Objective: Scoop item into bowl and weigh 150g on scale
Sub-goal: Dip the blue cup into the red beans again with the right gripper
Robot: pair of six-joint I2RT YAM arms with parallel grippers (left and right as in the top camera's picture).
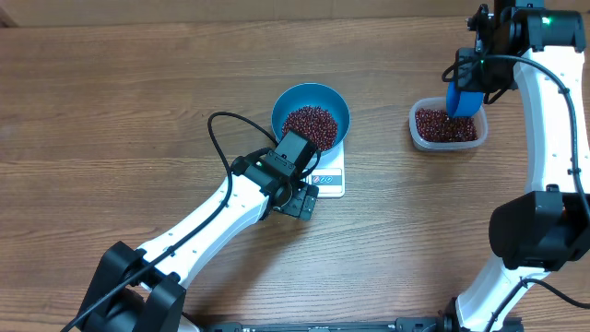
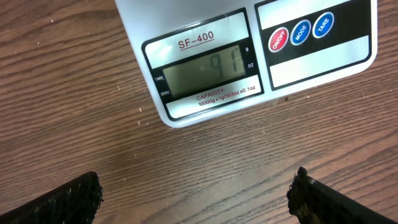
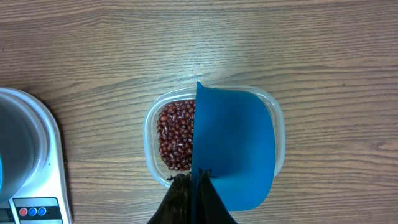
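The bright blue bowl stands on the white scale and holds a heap of dark red-brown beans. My left gripper hovers open just in front of the scale, whose grey display faces it; the black fingertips are wide apart over bare wood. My right gripper is shut on the blue scoop, held above the clear tub of beans. In the overhead view the scoop hangs over the tub.
The scale's edge and the bowl's rim show at the left of the right wrist view. The left arm's black cable loops over the table left of the bowl. Bare wooden tabletop lies between the scale and the tub.
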